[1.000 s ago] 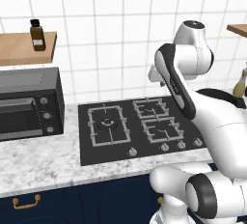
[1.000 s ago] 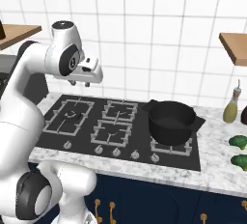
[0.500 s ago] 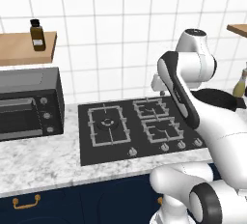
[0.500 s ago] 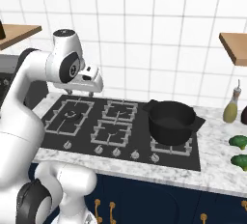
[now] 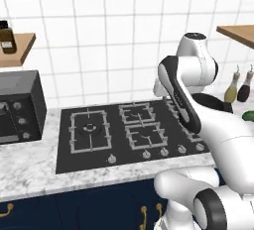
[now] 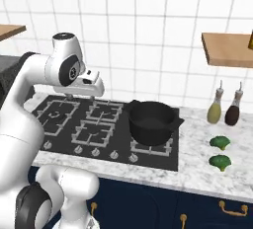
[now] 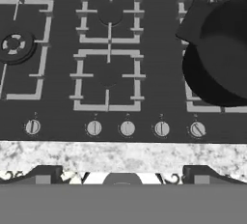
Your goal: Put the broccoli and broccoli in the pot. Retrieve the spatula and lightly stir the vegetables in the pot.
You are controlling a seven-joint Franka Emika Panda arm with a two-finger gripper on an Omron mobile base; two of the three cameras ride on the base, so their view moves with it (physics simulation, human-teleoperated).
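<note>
The black pot (image 6: 152,122) stands on the stove's right burner, and nothing shows inside it; its handle and left side sit at the right edge of the hand view (image 7: 217,54). Two broccoli pieces (image 6: 220,142) (image 6: 220,162) lie on the marble counter right of the stove. My gripper (image 7: 123,175) hangs above the stove's front edge, left of the pot, open, with nothing between its widely spread fingertips (image 7: 46,174). The hand (image 6: 93,87) hovers over the middle burners. The spatula is out of view.
Two small bottles (image 6: 214,110) (image 6: 232,112) stand against the tiled wall behind the broccoli. A wooden shelf (image 6: 227,48) hangs above them. A dark oven (image 5: 17,107) sits on the counter left of the stove (image 5: 129,130). A row of knobs (image 7: 127,128) lines the stove's front.
Both base views have shifted, so the stove and pot sit further left in the picture: the camera moved. The arm's upper joint has dropped slightly.
</note>
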